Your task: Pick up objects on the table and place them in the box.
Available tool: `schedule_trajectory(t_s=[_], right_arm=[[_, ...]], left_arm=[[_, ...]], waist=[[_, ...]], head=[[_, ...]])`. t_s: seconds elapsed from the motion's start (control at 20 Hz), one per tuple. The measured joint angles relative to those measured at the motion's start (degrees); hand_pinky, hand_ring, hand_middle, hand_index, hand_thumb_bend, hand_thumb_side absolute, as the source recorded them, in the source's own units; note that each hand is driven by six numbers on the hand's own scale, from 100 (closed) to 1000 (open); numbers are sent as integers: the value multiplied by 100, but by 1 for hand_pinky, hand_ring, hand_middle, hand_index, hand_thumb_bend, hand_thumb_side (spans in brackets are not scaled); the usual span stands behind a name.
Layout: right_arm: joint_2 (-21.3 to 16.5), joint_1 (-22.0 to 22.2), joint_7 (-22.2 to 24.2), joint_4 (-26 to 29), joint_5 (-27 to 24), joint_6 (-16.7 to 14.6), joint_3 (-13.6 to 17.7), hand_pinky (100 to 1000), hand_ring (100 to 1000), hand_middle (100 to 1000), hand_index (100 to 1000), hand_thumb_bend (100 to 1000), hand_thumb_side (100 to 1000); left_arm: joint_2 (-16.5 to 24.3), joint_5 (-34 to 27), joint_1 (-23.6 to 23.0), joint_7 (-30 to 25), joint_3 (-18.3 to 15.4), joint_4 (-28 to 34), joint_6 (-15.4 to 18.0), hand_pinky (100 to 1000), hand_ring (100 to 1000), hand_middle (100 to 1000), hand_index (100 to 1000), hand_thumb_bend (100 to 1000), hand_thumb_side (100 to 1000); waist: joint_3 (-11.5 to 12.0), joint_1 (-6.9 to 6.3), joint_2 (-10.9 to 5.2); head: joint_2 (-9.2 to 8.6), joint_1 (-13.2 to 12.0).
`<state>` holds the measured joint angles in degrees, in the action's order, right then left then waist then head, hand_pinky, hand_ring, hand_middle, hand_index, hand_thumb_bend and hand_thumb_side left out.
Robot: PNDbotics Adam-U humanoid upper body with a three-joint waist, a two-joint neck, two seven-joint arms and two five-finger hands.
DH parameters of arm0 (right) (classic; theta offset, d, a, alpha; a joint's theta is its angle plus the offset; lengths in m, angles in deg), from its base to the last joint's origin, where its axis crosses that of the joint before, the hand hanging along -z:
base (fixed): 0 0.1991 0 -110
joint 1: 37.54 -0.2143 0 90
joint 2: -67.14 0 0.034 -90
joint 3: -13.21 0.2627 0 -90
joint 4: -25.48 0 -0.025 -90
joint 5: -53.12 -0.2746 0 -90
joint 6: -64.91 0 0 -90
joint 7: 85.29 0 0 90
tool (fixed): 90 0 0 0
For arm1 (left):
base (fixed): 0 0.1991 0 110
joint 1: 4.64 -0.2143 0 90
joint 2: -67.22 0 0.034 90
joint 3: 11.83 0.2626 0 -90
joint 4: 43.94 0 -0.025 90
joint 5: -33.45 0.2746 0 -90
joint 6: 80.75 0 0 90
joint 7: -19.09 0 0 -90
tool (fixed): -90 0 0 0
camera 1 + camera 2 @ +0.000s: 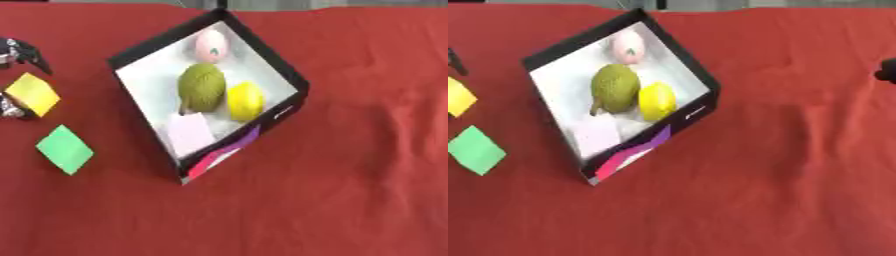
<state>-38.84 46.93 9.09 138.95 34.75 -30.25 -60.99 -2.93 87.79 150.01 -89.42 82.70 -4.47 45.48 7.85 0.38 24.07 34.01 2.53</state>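
Left eye view: left hand [19, 55] fingers curl around yellow block [33, 93]; right hand's [886, 71] state unclear.

1 box [296, 80], black w/ white inside, on 1 red cloth [350, 190]. Inside the box: 4 items. 1 pink round fruit [211, 45], 1 green bumpy fruit [202, 87], 1 yellow lemon-like fruit [246, 100], 1 pale pink flat square [190, 134]. So 3 fruits + 1 square in the box. Outside on the cloth, left of box: 2 squares, i.e. 1 yellow square [34, 93] and 1 green square [65, 149]. Squares total: 3. Loose items altogether: 6.
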Motion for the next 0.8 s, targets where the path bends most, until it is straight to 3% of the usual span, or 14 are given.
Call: schedule_trajectory(t_s=[0.8], right_arm=[[4,0,20,0,35,10,-34,948,793,734,945,100,572]], left_arm=[[-4,-26,51,66,-16,56,-60,673,626,494,560,559,100]], waist=[[-4,-15,-2]], head=[[10,-88]])
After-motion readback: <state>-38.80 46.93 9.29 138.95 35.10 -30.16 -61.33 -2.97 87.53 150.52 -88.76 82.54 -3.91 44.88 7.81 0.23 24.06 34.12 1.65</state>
